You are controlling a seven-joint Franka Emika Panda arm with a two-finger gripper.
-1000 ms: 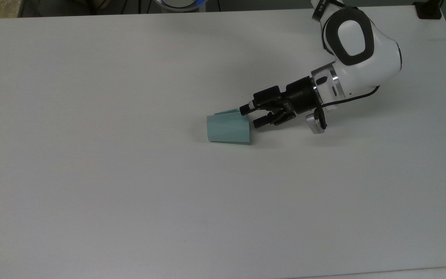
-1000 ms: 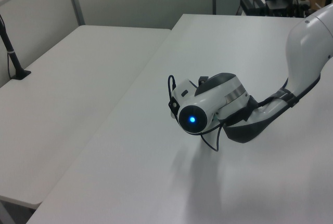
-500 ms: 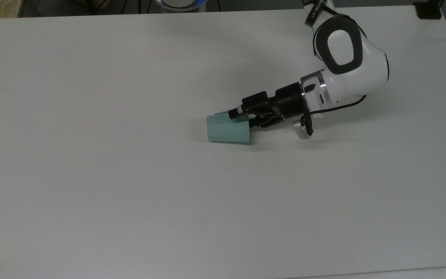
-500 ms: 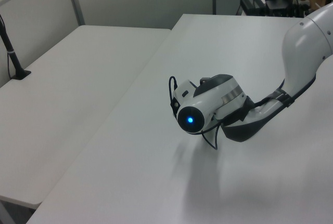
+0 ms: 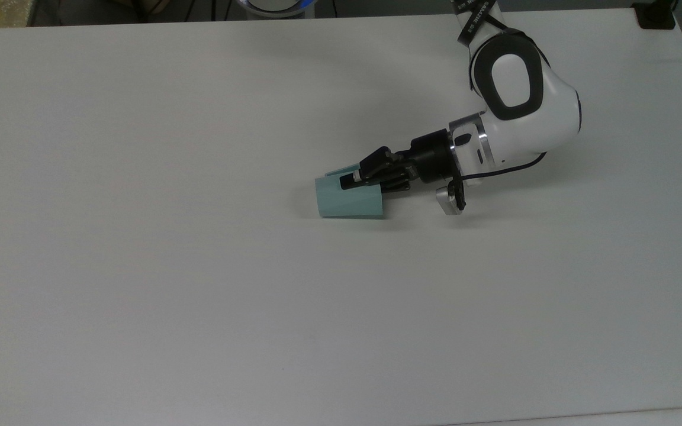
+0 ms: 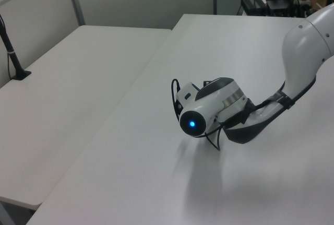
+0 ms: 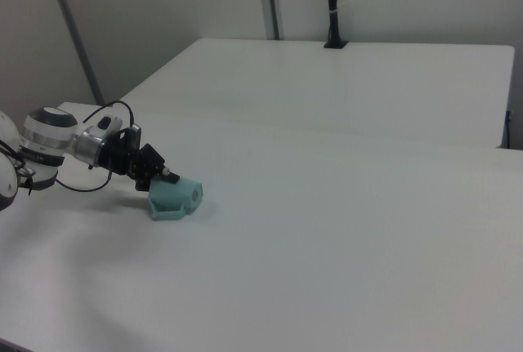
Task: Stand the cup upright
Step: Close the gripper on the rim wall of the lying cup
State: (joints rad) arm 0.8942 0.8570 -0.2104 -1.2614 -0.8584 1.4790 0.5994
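White tabletop fills my top view; the cup lies on its side just right of centre, wide mouth toward the frame's right. My gripper reaches in there, fingers pinching the cup's rim wall.

Cup: small, pale teal, matte, with flat faceted sides, lying on its side on the white table. In the top view the body tapers from a wider end at the top view's right to a narrower end at the top view's left, with a small angular handle projecting along its upper edge. In the right view the cup rests low on the table, its wider end toward the right view's left.
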